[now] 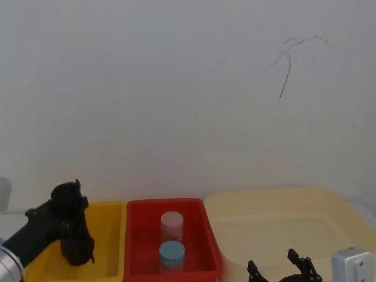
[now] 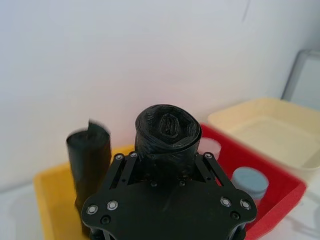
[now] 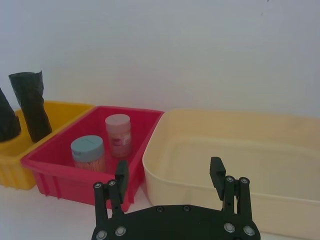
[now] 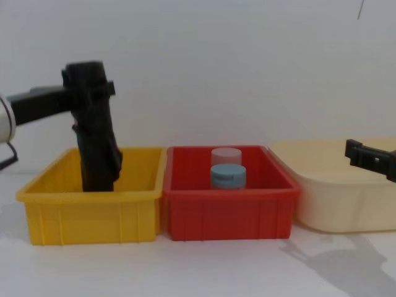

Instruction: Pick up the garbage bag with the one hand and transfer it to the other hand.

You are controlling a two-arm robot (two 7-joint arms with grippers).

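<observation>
My left gripper (image 2: 167, 156) is shut on the garbage bag (image 2: 167, 129), a matte-black wrinkled roll held upright. In the chest view the left gripper (image 4: 90, 83) comes in from the left and grips the garbage bag (image 4: 93, 114) near its top, above the yellow bin (image 4: 86, 210). A second black roll (image 2: 90, 162) stands in that bin right beside it, and the two overlap in the chest view. Low on the right, in front of the cream tub, my right gripper (image 3: 169, 175) is open with nothing between its fingers (image 3: 216, 172). From the head view the left gripper (image 1: 67, 202) sits over the yellow bin's near-left part.
A red bin (image 4: 229, 213) next to the yellow one holds a pink-lidded jar (image 4: 226, 156) and a blue-lidded jar (image 4: 228, 175). A wide cream tub (image 4: 334, 198) stands on the right. A white wall rises close behind all three containers.
</observation>
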